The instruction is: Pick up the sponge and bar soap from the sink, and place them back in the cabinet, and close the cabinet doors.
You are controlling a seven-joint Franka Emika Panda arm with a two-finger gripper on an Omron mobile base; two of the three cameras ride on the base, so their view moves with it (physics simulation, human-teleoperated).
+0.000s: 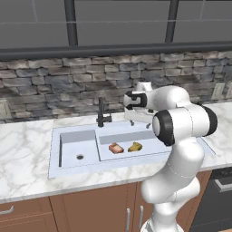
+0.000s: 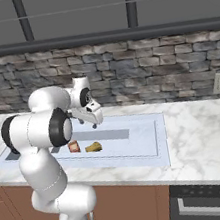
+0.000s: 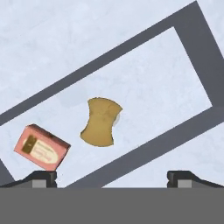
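Marble bench carries the sink. In its right basin, below the end effector: sponge just ahead, bar soap off to its left, near but apart.

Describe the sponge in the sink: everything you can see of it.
The sponge is a small flat yellow-tan piece with pinched-in long sides, so it looks waisted from above. Its surface looks soft and faintly mottled. It lies flat on the floor of the right basin of the sink, apart from the bar soap beside it; nothing else touches it. The open end effector hangs above it without contact.
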